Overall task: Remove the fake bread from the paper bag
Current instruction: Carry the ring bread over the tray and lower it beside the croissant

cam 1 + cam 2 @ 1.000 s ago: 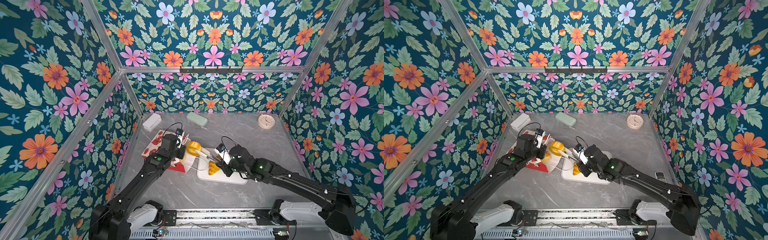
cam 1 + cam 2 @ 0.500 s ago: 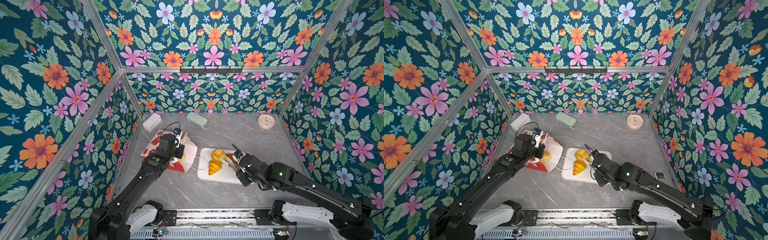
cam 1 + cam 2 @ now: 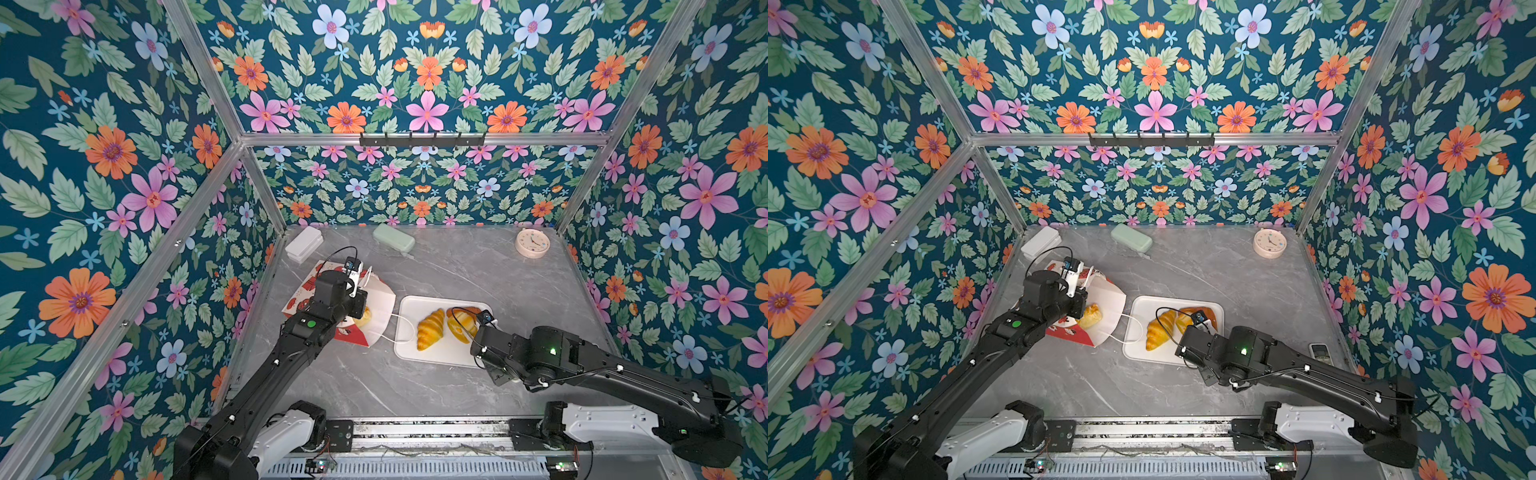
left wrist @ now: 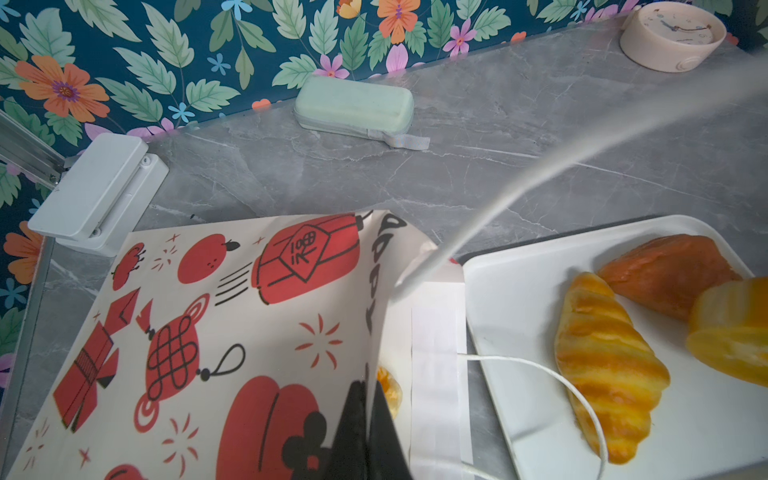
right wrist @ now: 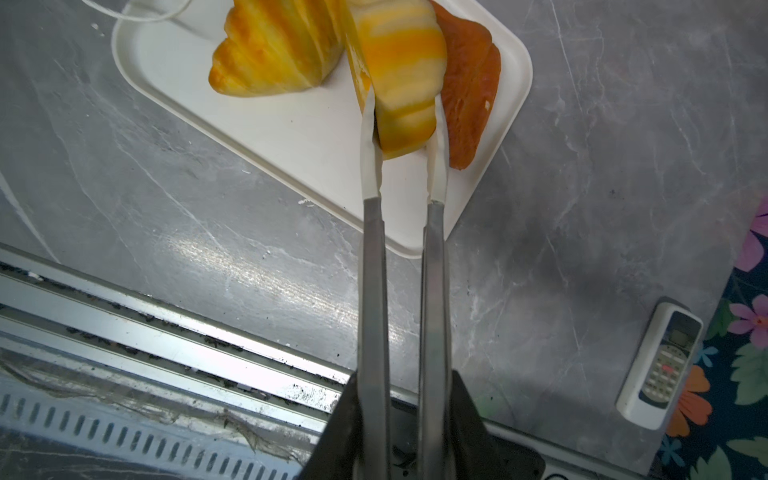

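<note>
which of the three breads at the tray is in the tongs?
The pale striped roll between the croissant and the dark orange roll; the tongs pinch its sides, the others lie free.
</note>
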### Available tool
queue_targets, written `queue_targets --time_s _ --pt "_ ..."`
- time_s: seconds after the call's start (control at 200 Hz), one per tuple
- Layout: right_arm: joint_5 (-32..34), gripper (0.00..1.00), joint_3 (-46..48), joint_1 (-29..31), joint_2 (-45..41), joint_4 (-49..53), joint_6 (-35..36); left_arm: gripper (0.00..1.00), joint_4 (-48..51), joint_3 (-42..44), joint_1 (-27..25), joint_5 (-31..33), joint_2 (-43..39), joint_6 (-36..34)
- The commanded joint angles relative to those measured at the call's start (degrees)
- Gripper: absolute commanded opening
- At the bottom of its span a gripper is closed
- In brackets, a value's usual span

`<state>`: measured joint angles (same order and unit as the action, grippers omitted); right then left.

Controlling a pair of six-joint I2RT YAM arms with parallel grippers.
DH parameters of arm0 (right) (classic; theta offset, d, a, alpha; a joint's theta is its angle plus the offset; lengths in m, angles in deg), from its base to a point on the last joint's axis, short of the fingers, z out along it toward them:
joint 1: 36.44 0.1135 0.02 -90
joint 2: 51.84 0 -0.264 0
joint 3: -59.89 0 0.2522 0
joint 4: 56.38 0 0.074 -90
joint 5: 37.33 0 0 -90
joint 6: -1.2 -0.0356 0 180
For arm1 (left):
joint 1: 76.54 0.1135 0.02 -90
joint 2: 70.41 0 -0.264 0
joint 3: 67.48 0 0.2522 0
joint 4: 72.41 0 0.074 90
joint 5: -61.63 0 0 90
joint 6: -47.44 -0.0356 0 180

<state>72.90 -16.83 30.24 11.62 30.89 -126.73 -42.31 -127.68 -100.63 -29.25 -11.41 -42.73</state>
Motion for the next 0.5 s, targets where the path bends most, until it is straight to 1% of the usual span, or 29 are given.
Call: queue_targets --time_s 0.0,0.295,0.495 --pt "2.52 0.19 0.72 0.91 1.4 3.86 -4.95 0.0 -0.95 -0.31 0.08 -1.46 0.0 -0.19" --pt "4.94 0.19 -0.71 5.21 7.47 8.49 -8.49 0.0 -1.22 0.16 0.07 -2.28 -1.15 -0.09" --pt "3.45 0.21 -1.28 7.99 10.94 8.49 -8.47 0.0 -1.17 0.29 0.02 -2.54 -1.65 -0.06"
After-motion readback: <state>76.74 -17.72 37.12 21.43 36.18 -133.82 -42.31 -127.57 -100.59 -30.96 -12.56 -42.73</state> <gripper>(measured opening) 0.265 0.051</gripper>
